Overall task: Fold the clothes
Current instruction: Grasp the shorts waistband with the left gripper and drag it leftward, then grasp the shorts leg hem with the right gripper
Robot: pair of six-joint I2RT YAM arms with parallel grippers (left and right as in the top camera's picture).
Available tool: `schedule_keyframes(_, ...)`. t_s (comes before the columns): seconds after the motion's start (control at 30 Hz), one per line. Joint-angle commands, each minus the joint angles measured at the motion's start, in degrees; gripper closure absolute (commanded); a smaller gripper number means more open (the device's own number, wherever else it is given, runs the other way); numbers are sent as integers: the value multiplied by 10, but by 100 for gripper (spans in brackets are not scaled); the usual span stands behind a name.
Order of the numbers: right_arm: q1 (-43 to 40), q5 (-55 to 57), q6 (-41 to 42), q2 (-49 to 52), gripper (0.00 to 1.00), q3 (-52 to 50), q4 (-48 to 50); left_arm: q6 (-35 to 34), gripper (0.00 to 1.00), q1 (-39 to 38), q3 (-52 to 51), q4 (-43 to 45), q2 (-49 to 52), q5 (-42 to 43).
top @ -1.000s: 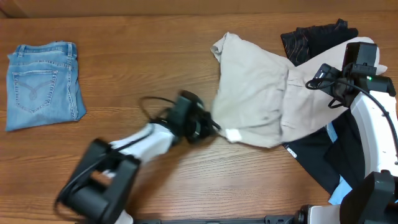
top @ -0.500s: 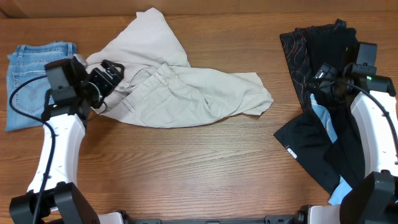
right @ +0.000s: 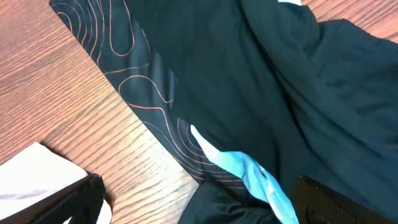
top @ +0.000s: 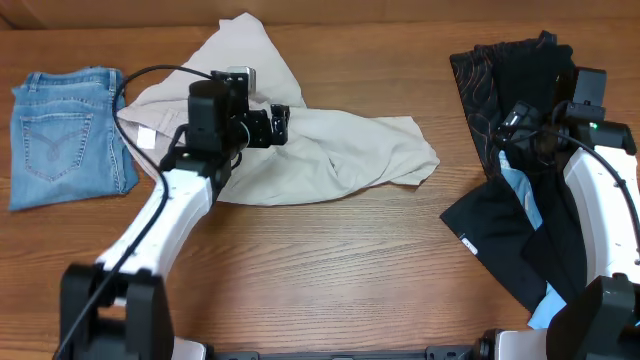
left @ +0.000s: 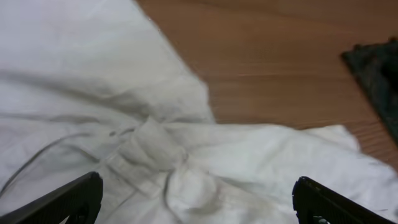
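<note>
The beige shorts [top: 340, 160] lie crumpled and spread across the table's middle left; one part reaches to the far edge. My left gripper [top: 283, 124] hovers over their upper middle, open, with nothing between its fingers [left: 68, 202]. In the left wrist view the shorts [left: 186, 155] fill the space under the left gripper [left: 199, 205]. The black clothes [top: 530, 230], with a brown-lined piece [right: 143, 81] and a light-blue strip [right: 249, 174], lie heaped at the right. My right gripper [top: 520, 128] hangs open just above this heap, holding nothing; in its own view the right gripper [right: 199, 202] straddles the blue strip.
Folded blue jeans [top: 65, 135] rest at the far left of the wooden table [top: 330, 280]. A white label [top: 470, 243] shows on the black heap's near edge. A white object [right: 37, 171] sits at the lower left of the right wrist view.
The shorts went from beside the right heap to the middle left and were let go. My left gripper has since swung right, over their middle. The right arm stayed still.
</note>
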Motion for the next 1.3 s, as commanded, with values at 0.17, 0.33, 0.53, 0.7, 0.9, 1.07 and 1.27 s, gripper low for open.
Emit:
schedule_keyframes(0.17,2,-3,5,-17,0,2,2,-39,0,2,85,36,158,-25)
schedule_keyframes(0.33,2,-3,5,-16,0,2,3,-39,0,2,114,35,201,-25)
schedule_keyframes(0.53,2,-3,5,-16,0,2,4,-38,30,2,115,19,223,-28)
schedule_keyframes(0.7,2,-3,5,-16,0,2,3,-39,96,4,120,-13,194,-26)
schedule_keyframes(0.9,2,-3,-5,-16,0,2,-1,-39,96,4,123,-228,40,-35)
schedule_keyframes(1.07,2,-28,-6,-16,0,2,-60,-39,96,4,123,-523,-81,-130)
schedule_keyframes(1.27,6,-191,-6,-16,0,-7,-142,-107,96,4,121,-726,-104,-233)
